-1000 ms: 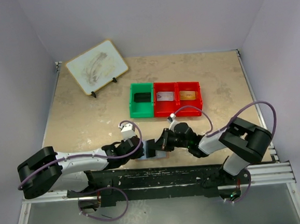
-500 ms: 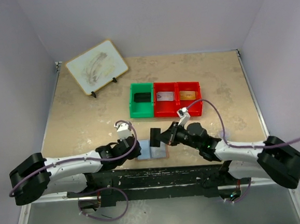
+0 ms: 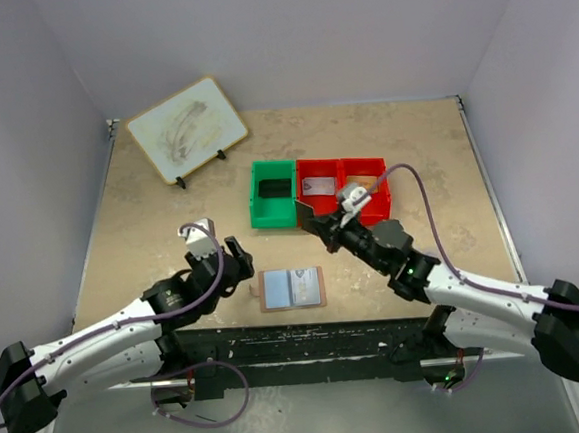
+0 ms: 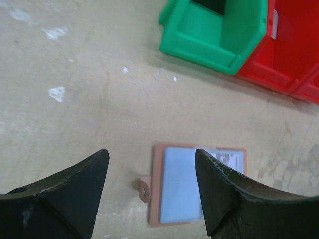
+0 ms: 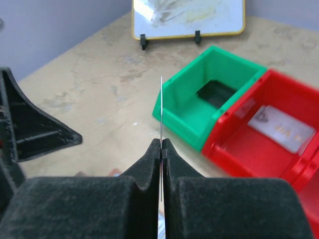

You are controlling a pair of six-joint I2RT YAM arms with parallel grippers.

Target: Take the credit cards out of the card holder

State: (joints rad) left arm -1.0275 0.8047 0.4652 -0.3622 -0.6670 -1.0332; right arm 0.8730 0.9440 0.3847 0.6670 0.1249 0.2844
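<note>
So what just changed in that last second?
The left gripper let go of the card holder and drew back to the left. The right gripper, shut on a card, carried it toward the bins. Holder, bins and board stayed put.

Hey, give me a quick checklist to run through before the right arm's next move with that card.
1. Right gripper shut on the card: ok.
2. Left gripper open and off the card holder: ok.
3. Card holder lying open, flat on the table: ok.
4. Green bin and red bin upright, openings unobstructed: ok.
5. Which bin this card belongs in: cannot tell.
6. More cards left in the card holder: yes.
</note>
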